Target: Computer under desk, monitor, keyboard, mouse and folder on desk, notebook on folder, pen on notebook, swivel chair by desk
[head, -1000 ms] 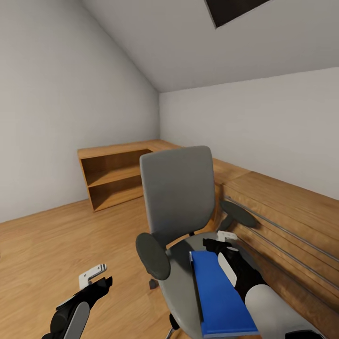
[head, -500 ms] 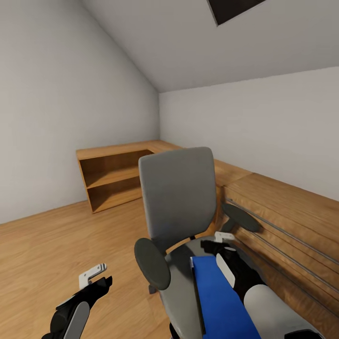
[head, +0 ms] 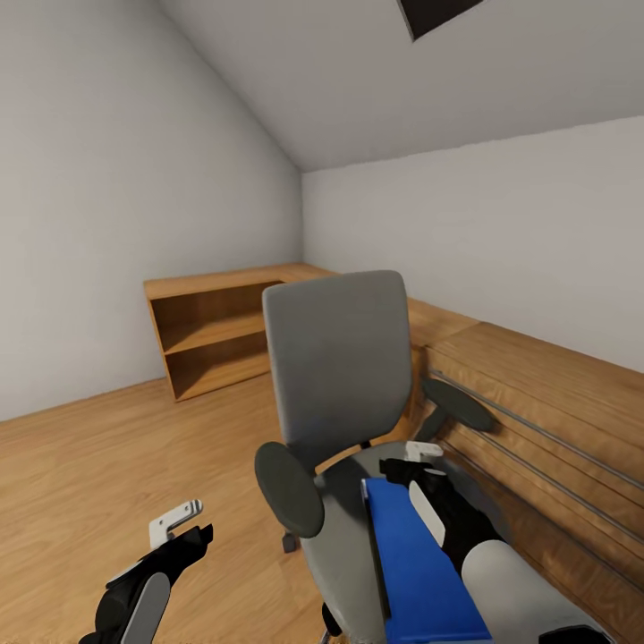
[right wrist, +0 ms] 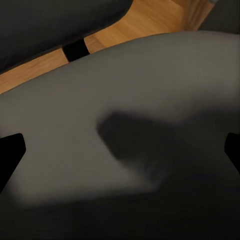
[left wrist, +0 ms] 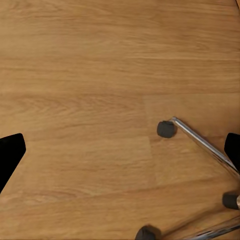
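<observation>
Folder (head: 419, 568) lies flat on the swivel chair (head: 338, 376) seat; right claw (head: 413, 461) hovers over the seat beside it, fingers apart; left claw (head: 179, 528) hangs apart above the wooden floor (left wrist: 90, 75).

Low wooden shelving (head: 224, 335) in room corner, wood floor (head: 80, 465), grey walls, dark ceiling opening (head: 438, 13).
</observation>
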Tool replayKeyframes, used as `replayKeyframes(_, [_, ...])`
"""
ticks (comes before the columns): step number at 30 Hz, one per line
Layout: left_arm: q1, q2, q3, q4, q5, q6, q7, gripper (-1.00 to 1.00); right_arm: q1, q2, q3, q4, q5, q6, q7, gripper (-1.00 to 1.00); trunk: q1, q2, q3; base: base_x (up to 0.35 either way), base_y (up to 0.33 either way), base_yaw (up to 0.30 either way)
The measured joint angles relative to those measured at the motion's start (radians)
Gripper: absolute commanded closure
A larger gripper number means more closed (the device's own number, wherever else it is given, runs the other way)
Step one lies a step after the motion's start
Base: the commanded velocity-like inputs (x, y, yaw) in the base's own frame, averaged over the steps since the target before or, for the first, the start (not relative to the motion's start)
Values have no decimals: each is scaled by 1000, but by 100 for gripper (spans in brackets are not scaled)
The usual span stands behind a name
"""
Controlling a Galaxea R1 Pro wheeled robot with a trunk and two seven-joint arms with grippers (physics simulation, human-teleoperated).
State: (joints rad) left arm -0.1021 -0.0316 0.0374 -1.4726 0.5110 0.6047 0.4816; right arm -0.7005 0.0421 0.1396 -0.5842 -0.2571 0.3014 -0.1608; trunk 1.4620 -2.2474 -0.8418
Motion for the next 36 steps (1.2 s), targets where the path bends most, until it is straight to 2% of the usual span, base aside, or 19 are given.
replayKeyframes(10, [0, 4, 0, 7, -1, 3, -4, -100, 0, 1, 1, 0, 2, 0, -1, -100, 0, 0, 0, -7, 0, 0])
replayKeyframes(18, [0, 4, -1, 8, -2, 2, -5, -100, 1, 1, 0, 2, -6, 0, -1, -100, 0, 0, 0, -167, 0, 0])
replayKeyframes(36, [0, 3, -2, 9, -2, 2, -5, -100, 1, 2, 0, 1, -5, 1, -2, -100, 0, 0, 0, -12, 0, 0])
